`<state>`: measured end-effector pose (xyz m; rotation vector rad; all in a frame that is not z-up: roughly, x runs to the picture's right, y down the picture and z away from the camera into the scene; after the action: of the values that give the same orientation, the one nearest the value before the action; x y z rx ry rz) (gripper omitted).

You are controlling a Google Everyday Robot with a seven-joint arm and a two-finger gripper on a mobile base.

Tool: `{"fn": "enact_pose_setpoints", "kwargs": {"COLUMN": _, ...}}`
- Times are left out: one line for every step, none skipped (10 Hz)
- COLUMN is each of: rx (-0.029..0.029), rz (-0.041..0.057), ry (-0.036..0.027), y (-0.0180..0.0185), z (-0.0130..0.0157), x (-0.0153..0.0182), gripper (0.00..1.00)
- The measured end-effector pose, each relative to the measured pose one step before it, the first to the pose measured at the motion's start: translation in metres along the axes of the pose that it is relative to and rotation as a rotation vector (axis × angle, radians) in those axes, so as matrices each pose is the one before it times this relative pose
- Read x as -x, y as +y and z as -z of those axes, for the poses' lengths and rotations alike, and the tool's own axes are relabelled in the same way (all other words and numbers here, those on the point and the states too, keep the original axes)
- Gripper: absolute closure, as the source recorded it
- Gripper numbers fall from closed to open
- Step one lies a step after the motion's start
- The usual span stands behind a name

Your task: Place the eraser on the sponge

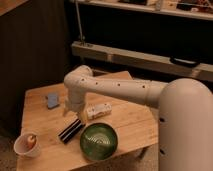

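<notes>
Eraser (71, 130): flat on the counter (131, 121), near the front edge and left of its middle. Long axis slanted from front-left to rear-right. Not on the sponge.
Sponge (52, 101): flat near the left edge, toward the rear-left corner. Apart from the eraser, top face bare.
Gripper (73, 113): low over the counter, just behind the eraser's rear end, between sponge and cream packet (98, 110). Opening: wide.
Step in hand (judged): closing in on the eraser for a pick.
Alignment: turn the gripper square to the slanted long axis and grip across the narrow width.
Grip point: near mid-length, since an end grip would likely let the long block droop.
Descent clearance: packet just beside the eraser's rear end, green bowl (99, 141) just beside its right flank. Come straight down, with no sideways sweep.
Carry: lift clear of the surface, then move toward the left edge.
Release: centre over the sponge with the long axis along the pad's longer side. Expect overhang at both ends. Lower to contact before letting go, given the soft pad.
Risk: an off-centre release would likely tip the eraser onto the wood.
Cup (27, 145): at the front-left corner, outside the likely path.
</notes>
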<state>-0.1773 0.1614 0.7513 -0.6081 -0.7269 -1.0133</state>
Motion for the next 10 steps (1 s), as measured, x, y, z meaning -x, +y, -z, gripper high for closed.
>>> {"fn": "enact_pose_setpoints", "kwargs": {"rx": 0.00327, "rz": -0.00591, "ry": -0.01600, "y": -0.00058, "z": -0.01155, "x": 0.00137, "gripper": 0.20}}
{"fn": "enact_pose_setpoints", "kwargs": {"rx": 0.00212, "rz": -0.01269, "ry": -0.01420, "y": 0.00023, "z": -0.01015, "x": 0.00022, "gripper": 0.20}}
{"fn": "enact_pose_setpoints", "kwargs": {"rx": -0.00316, "rz": -0.03032, "ry": -0.01475, "y": -0.00148, "z": -0.01115, "x": 0.00131, "gripper": 0.20}}
{"fn": "enact_pose_setpoints", "kwargs": {"rx": -0.00428, "rz": -0.02300, "ry": -0.00528, "y": -0.00099, "z": -0.00304, "x": 0.00146, "gripper": 0.20}}
{"fn": "enact_pose_setpoints", "kwargs": {"rx": -0.00571, "rz": -0.02633, "ry": -0.00463, "y": -0.00076, "z": -0.00160, "x": 0.00202, "gripper": 0.20}}
{"fn": "enact_pose_setpoints", "kwargs": {"rx": -0.00494, "rz": -0.02780, "ry": -0.00463, "y": -0.00031, "z": -0.00332, "x": 0.00160, "gripper": 0.20}}
{"fn": "enact_pose_setpoints", "kwargs": {"rx": -0.00199, "rz": -0.02044, "ry": 0.00020, "y": -0.00011, "z": -0.00121, "x": 0.00036, "gripper": 0.20}}
{"fn": "enact_pose_setpoints", "kwargs": {"rx": -0.00078, "rz": -0.01467, "ry": 0.00243, "y": -0.00005, "z": -0.00104, "x": -0.00028, "gripper": 0.20}}
{"fn": "enact_pose_setpoints", "kwargs": {"rx": -0.00223, "rz": -0.01295, "ry": 0.00739, "y": -0.00073, "z": -0.00007, "x": -0.00092, "gripper": 0.20}}
{"fn": "enact_pose_setpoints", "kwargs": {"rx": -0.00397, "rz": -0.01164, "ry": 0.01094, "y": -0.00083, "z": -0.00105, "x": -0.00167, "gripper": 0.25}}
